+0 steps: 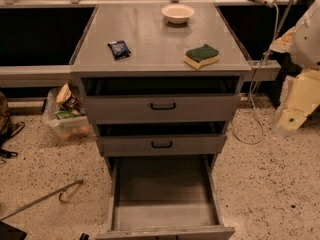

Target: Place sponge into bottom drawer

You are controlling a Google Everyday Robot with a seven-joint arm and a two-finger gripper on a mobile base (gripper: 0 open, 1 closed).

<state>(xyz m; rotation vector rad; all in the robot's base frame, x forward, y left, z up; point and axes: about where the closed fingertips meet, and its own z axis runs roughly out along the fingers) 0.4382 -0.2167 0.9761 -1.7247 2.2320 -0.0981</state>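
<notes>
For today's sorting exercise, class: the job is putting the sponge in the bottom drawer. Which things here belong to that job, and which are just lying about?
Job in hand:
sponge, on the cabinet top
bottom drawer, pulled open
gripper, off to the cabinet's right

Lying about:
bowl
blue packet
plastic box on the floor

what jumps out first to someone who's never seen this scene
The bottom drawer stands pulled wide open toward the camera, below two shallower drawers. On the cabinet top, the yellow-and-green sponge lies near the front right corner, a dark blue packet to its left and a white bowl at the back. The gripper hangs at the view's right edge, beside the cabinet and apart from the sponge.
</notes>
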